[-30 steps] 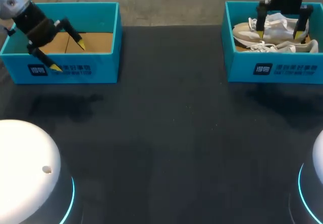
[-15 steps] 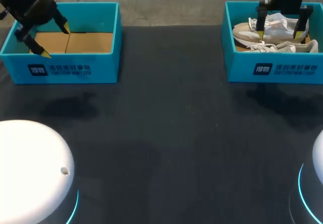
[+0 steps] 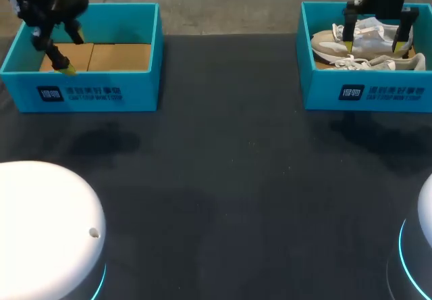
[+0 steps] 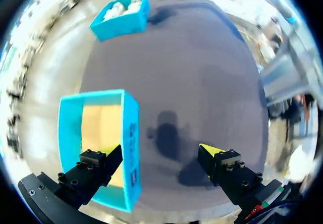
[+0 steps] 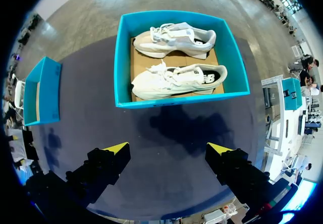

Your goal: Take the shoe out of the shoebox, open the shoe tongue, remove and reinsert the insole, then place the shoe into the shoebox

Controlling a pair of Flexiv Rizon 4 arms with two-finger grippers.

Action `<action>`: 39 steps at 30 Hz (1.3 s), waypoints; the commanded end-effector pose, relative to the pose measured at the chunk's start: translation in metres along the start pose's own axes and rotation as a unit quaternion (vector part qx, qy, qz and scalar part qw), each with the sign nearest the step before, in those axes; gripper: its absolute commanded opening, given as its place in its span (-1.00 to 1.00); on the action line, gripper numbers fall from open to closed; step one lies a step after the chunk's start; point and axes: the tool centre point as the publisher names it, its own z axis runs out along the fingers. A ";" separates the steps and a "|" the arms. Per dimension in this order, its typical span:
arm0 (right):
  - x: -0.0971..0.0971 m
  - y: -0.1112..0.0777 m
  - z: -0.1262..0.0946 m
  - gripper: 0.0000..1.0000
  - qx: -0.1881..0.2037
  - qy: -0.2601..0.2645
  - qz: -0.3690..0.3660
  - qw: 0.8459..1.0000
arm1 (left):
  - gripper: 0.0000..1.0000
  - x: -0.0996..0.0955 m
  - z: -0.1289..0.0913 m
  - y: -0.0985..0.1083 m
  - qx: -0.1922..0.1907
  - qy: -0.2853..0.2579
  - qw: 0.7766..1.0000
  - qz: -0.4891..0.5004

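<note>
Teal shoeboxes sit at both far corners of your black tabletop [image 3: 229, 178] in the head view. Your left gripper [image 3: 64, 50] has swung from the front wall of the left shoebox [image 3: 88, 77] up over its far left corner in the last second, while your right gripper [image 3: 373, 40] has held still in the air short of the right shoebox [image 3: 364, 90], fingers wide with neither shoe between them. That fits a right arm poised in front of the shoebox, either to lift a shoe or having set it down; you cannot tell which.

From the left wrist, your fingers stand wide and hold nothing, one over the left shoebox's interior [image 4: 101, 128], the other over bare tabletop. That box shows only a cardboard floor.

From the right wrist, your fingers [image 5: 117, 148] are wide and hold nothing, short of the right shoebox's near wall. Two white sneakers lie side by side inside it on cardboard, the near shoe [image 5: 176, 78] and the far one, both resting in the box.
</note>
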 end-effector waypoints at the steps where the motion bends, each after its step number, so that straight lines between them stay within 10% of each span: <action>1: 0.000 -0.001 0.000 1.00 -0.001 0.000 0.000 1.000 | 1.00 0.001 -0.012 0.013 -0.017 0.067 0.892 -0.446; 17: 0.000 -0.001 0.000 1.00 -0.001 0.000 0.000 1.000 | 1.00 -0.006 -0.017 0.072 -0.047 0.033 0.715 -0.696; 39: 0.000 -0.001 0.000 1.00 -0.001 0.000 0.000 1.000 | 1.00 -0.016 -0.009 0.109 -0.119 0.007 0.642 -0.757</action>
